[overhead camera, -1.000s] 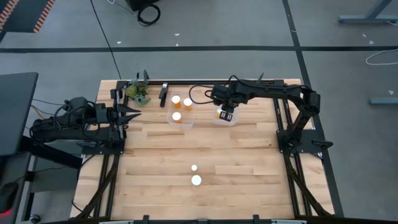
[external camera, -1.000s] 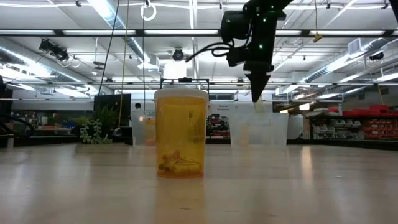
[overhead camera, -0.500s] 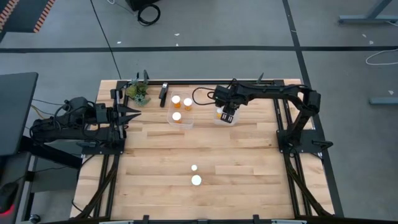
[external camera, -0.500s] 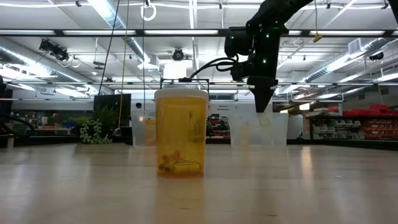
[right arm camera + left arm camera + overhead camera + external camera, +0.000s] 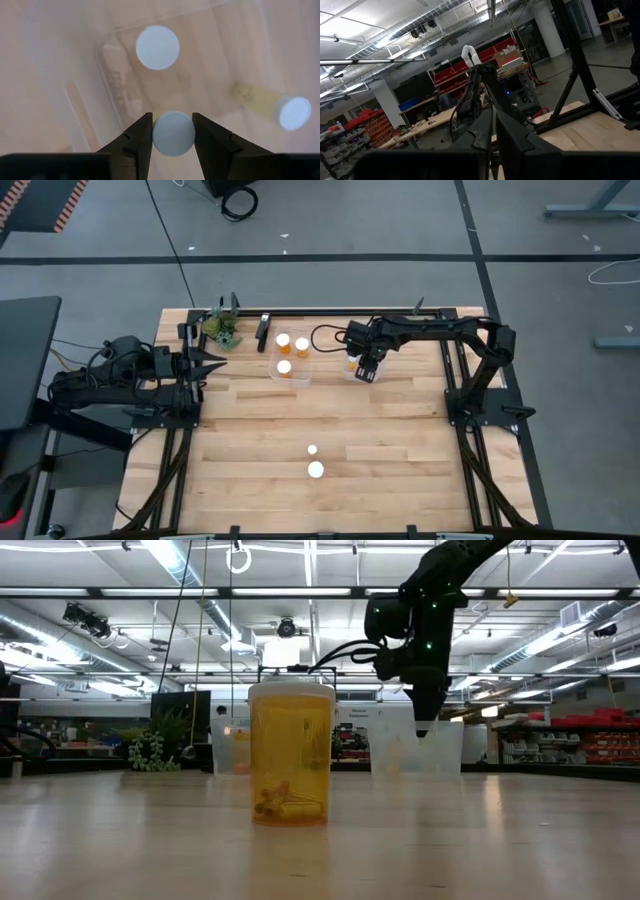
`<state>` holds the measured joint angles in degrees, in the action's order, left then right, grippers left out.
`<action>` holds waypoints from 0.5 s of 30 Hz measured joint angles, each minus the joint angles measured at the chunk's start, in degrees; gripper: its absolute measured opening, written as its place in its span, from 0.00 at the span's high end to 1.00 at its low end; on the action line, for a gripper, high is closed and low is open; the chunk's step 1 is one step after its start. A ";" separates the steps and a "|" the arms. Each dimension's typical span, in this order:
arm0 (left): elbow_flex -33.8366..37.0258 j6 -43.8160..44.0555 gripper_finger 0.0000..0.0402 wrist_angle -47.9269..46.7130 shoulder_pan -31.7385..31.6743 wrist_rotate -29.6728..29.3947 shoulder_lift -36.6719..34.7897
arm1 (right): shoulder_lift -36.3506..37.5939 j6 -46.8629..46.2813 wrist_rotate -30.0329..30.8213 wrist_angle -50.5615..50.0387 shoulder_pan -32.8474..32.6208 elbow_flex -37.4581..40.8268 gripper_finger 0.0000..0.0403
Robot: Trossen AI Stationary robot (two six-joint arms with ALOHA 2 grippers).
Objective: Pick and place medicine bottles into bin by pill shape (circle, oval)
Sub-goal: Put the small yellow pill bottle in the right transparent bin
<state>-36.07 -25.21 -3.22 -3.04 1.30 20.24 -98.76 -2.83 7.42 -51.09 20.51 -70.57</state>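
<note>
Seen from the high view, the right pincer (image 5: 363, 370) hangs over the clear bin (image 5: 362, 372) toward the desk's (image 5: 250, 430) far side, while a second clear bin (image 5: 290, 357) just left of it holds three orange bottles; two white-capped bottles (image 5: 315, 469) stand well apart from both bins toward the near edge, and the left arm waits at the desk's left edge, its left pincer (image 5: 212, 363) closed to a point and empty. At desk level, the right pincer (image 5: 423, 728) dips to the rim of the far clear bin (image 5: 417, 748), and a large orange bottle (image 5: 291, 753) with oval pills fills the foreground. Through the right wrist view, the fingers (image 5: 140, 135) clamp a white-capped bottle (image 5: 173, 133) above the bin's floor, where one bottle (image 5: 157, 47) stands and a pale one (image 5: 280, 107) stands upright too. Judgement: placing step; next comes lowering slightly, parting the fingers, then rising clear without knocking the neighbours.
</note>
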 joint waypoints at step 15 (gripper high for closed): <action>0.00 -0.02 0.91 -0.01 0.01 0.00 0.00 | 0.00 -0.17 -3.00 1.60 0.00 0.02 0.66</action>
<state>-36.07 -25.23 -3.22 -3.03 1.30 20.23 -98.76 -3.01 4.42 -49.50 20.51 -70.55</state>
